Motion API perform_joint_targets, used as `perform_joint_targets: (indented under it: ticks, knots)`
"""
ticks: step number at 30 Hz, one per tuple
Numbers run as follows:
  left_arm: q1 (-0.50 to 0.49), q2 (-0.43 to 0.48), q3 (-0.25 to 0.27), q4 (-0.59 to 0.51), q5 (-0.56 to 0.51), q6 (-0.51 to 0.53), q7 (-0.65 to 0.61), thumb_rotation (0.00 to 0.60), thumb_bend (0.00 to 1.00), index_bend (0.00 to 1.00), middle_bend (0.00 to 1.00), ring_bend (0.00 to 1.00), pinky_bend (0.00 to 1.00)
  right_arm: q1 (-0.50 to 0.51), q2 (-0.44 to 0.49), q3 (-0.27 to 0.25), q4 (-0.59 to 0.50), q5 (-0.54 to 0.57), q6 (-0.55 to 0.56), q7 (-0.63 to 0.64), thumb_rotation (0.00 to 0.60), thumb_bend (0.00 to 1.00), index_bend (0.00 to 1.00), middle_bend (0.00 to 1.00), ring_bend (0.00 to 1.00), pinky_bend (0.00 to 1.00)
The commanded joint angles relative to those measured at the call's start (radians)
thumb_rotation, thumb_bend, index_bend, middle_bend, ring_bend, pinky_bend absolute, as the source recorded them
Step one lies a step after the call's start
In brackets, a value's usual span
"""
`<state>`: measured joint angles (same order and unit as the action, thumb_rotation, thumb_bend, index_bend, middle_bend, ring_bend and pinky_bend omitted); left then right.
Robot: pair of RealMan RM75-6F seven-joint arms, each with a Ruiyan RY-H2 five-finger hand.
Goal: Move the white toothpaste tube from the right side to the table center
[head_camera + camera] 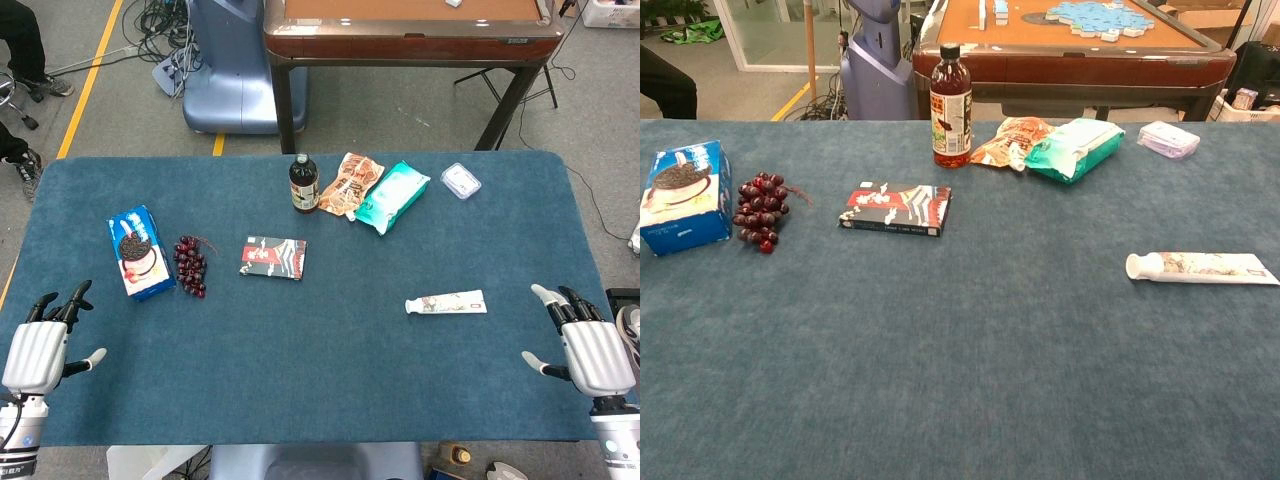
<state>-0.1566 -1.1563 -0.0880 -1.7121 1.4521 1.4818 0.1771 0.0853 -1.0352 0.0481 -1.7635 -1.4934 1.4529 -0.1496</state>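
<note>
The white toothpaste tube (447, 302) (1200, 267) lies flat on the blue table (330, 370), right of centre, its cap pointing left. My right hand (585, 345) hovers near the table's front right corner, fingers spread and holding nothing, a short way right of the tube. At the front left corner hovers my left hand (45, 340), also with fingers apart and empty. Neither hand shows in the chest view.
A blue cookie box (140, 252), dark grapes (190, 265) and a small dark packet (273, 257) lie left of centre. At the back stand a brown bottle (304, 184), an orange snack bag (350, 184), a green wipes pack (392, 196) and a small clear box (460, 180).
</note>
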Motion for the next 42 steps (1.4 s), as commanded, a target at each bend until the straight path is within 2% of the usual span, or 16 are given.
perform_joint_targets:
  ticks: [1,5,8,15,19,28,42]
  knots:
    - [-0.001,-0.001,0.0,-0.001,-0.002,-0.003,0.002,0.6,0.09,0.07,0.34,0.41,0.13,0.002,0.001,-0.001,-0.001,-0.001,-0.004,0.0,0.6,0.0,0.15,0.25,0.15,0.22]
    - [-0.001,-0.001,0.0,-0.001,-0.002,-0.004,0.002,0.6,0.09,0.07,0.34,0.41,0.13,0.019,0.007,-0.004,-0.004,-0.011,-0.034,0.019,0.6,0.0,0.17,0.27,0.16,0.22]
    - [0.0,-0.001,0.0,0.0,0.001,-0.001,0.0,0.6,0.09,0.07,0.34,0.41,0.13,0.047,0.01,-0.002,0.006,-0.025,-0.071,0.006,0.6,0.01,0.23,0.31,0.19,0.22]
    - [0.007,-0.006,0.005,0.008,-0.001,0.002,-0.011,0.6,0.09,0.07,0.34,0.41,0.13,0.161,-0.003,0.02,0.034,0.013,-0.249,-0.048,0.6,0.05,0.3,0.35,0.2,0.22]
    - [0.015,-0.003,0.007,0.01,-0.003,0.01,-0.017,0.6,0.09,0.07,0.34,0.41,0.13,0.239,-0.046,0.038,0.09,0.052,-0.362,-0.064,0.6,0.07,0.32,0.36,0.2,0.22]
    - [0.03,0.003,0.012,0.01,-0.01,0.018,-0.023,0.6,0.09,0.07,0.33,0.41,0.13,0.371,-0.178,0.062,0.253,0.131,-0.532,-0.112,0.6,0.1,0.35,0.38,0.21,0.22]
    - [0.043,0.002,0.013,0.015,-0.018,0.023,-0.03,0.6,0.09,0.07,0.33,0.41,0.13,0.485,-0.333,0.057,0.431,0.204,-0.658,-0.154,0.6,0.15,0.38,0.4,0.22,0.22]
